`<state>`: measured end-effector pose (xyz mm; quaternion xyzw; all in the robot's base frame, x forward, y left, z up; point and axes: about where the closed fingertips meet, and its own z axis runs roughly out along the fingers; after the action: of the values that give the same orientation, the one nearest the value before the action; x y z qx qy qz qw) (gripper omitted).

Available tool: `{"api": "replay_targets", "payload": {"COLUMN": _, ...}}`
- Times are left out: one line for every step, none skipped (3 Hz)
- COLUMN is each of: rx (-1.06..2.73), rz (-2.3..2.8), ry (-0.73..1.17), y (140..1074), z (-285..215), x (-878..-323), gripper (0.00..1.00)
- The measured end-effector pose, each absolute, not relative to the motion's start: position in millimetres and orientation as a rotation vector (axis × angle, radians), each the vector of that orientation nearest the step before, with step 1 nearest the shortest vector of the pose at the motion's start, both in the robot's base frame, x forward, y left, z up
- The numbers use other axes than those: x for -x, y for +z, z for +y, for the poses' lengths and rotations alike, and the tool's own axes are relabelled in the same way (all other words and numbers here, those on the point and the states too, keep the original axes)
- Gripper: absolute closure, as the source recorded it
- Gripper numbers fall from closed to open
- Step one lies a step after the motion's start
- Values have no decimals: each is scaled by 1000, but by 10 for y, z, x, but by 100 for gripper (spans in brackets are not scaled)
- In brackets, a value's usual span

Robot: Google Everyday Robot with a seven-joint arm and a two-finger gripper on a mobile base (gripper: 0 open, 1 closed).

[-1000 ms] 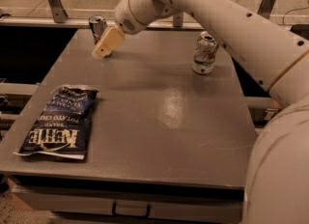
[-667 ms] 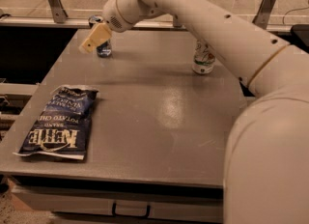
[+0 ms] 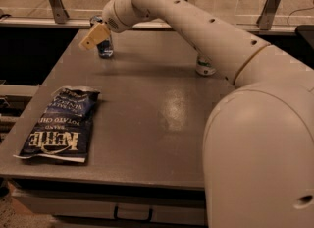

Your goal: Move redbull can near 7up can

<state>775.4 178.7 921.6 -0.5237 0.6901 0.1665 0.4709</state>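
Redbull can [image 3: 105, 49], slim and blue, stands upright at about eleven o'clock on the grey table [image 3: 147, 119], close to the far edge. The gripper [image 3: 94, 37], tan-tipped on a white arm, sits right at the can's upper part and hides some of it; whether it is parted or clamped cannot be told. The 7up can [image 3: 204, 68] stands at about two o'clock, mostly behind the arm, well apart from the redbull can. A dark blue Kettle potato chip bag [image 3: 59, 126] lies flat at eight o'clock.
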Motion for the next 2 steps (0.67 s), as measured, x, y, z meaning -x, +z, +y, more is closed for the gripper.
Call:
{"api": "replay_targets", "payload": {"rx": 1265, "rz": 1724, "ry": 393, "y": 9086, "z": 1691, "x": -7877, "gripper": 18}}
{"api": "replay_targets", "payload": {"rx": 1272, "rz": 1722, "ry": 400, "y": 9031, "z": 1675, "x": -7872, "gripper": 41}}
